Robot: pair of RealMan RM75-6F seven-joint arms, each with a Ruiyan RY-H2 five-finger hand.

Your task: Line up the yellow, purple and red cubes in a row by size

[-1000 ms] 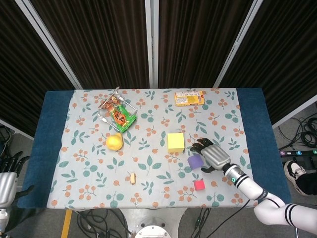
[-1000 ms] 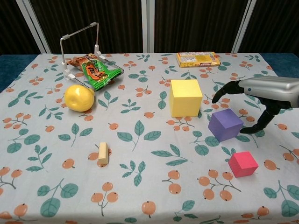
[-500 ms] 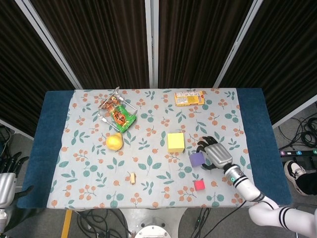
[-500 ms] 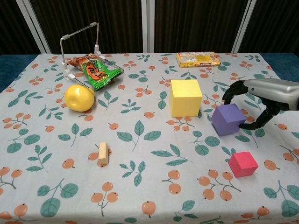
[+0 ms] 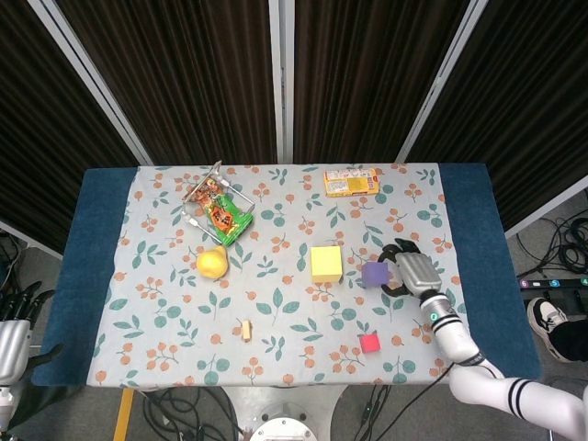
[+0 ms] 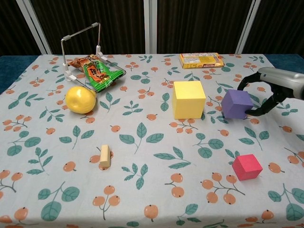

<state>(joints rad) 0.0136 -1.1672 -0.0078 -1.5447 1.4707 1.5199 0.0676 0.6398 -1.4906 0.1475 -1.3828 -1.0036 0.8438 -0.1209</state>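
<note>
The big yellow cube sits near the middle of the table. Just to its right is the purple cube, gripped by my right hand, whose fingers curl around its far and right sides. I cannot tell whether the purple cube touches the cloth. The small red cube lies alone nearer the front edge, below the purple one. My left hand hangs off the table's front left corner, empty with its fingers apart.
A yellow fruit lies at the left, and a wire rack with a green snack bag stands behind it. A flat yellow box is at the back. A small wooden block lies front left.
My right hand closed on the purple cube and carried it away from the front edge, up beside the yellow cube. The red and yellow cubes stayed put.
</note>
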